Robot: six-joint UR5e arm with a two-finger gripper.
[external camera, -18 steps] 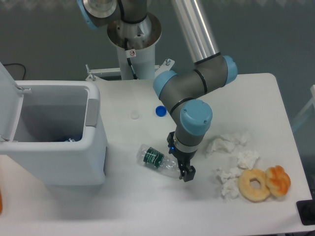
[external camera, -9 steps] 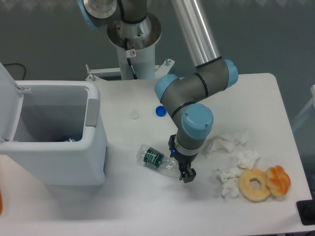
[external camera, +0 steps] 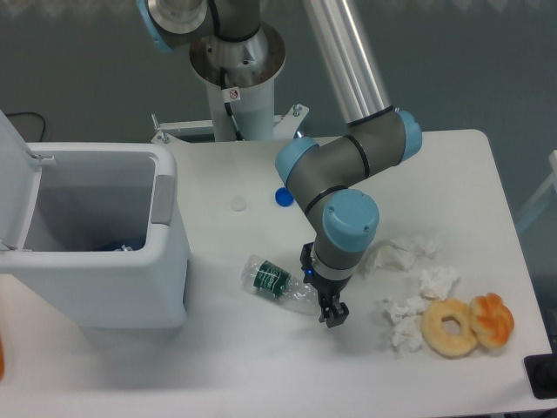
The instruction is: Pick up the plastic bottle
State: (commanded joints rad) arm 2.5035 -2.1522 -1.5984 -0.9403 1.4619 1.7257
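Even, diffuse overhead light, fairly bright. White table (external camera: 261, 366) slightly washed out, low contrast near its front edge. Soft short shadows only: under the bin (external camera: 96, 252) along its front side, and a faint one under the arm (external camera: 344, 218) mid-table. Specular streak down the metal arm tube (external camera: 348, 52). Backdrop beyond the far edge is dim grey. Overall mild softness, compression noise; clear bottle (external camera: 278, 283) edges hard to resolve. No obvious edge distortion.

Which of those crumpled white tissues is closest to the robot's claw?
The upper-left crumpled tissue, just right of the arm's blue wrist joint. The other tissues lie farther right, nearer the doughnut. The gripper sits by the plastic bottle.
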